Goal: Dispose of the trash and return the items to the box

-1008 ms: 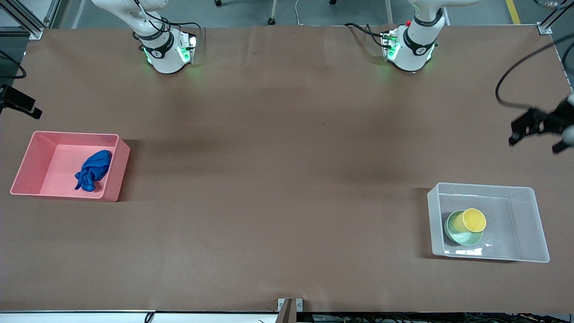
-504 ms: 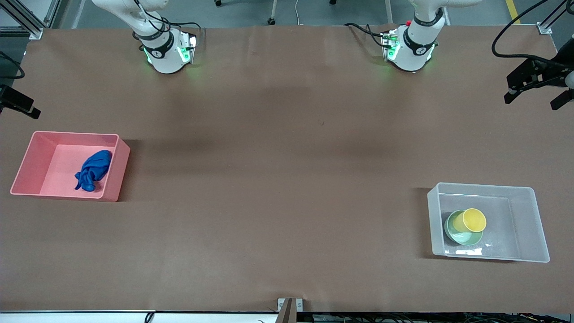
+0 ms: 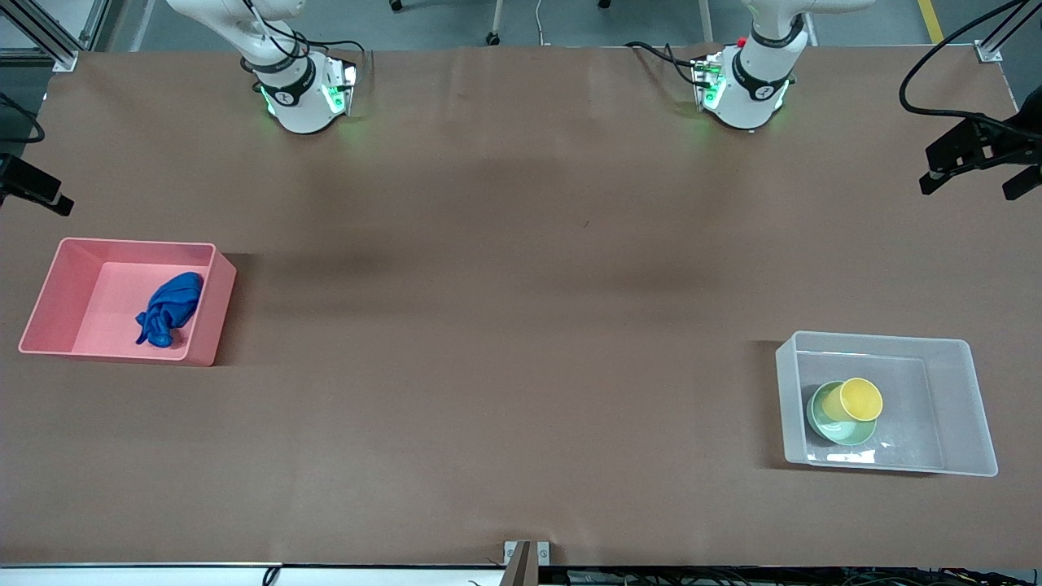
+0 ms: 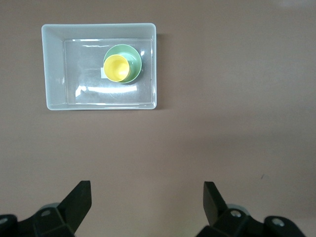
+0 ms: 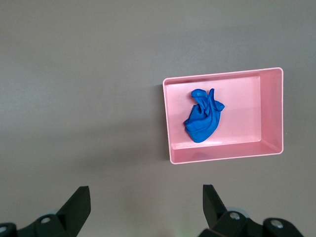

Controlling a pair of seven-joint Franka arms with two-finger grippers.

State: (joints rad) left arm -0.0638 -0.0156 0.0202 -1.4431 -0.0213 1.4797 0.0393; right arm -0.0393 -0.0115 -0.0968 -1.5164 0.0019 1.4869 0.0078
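Observation:
The blue cloth [image 3: 169, 308] lies in the pink bin [image 3: 134, 242] at the right arm's end of the table. It also shows in the right wrist view [image 5: 202, 116]. The yellow cup [image 3: 860, 399] sits in the mint-green bowl [image 3: 822, 427] inside the clear tub [image 3: 879, 338]. The cup [image 4: 116, 67] and bowl [image 4: 134, 54] also show in the left wrist view. My left gripper [image 3: 973, 181] is open and empty, high over the table edge at the left arm's end. My right gripper [image 5: 146, 197] is open and empty, high over the table beside the pink bin.
The two arm bases [image 3: 301, 89] stand along the table side farthest from the front camera. A black cable [image 3: 920, 73] hangs by the left gripper. A metal bracket [image 3: 525, 557] sits at the nearest table edge.
My left gripper has moved along the table's edge at the left arm's end, away from the clear tub, and has nearly settled. The right arm has not moved.

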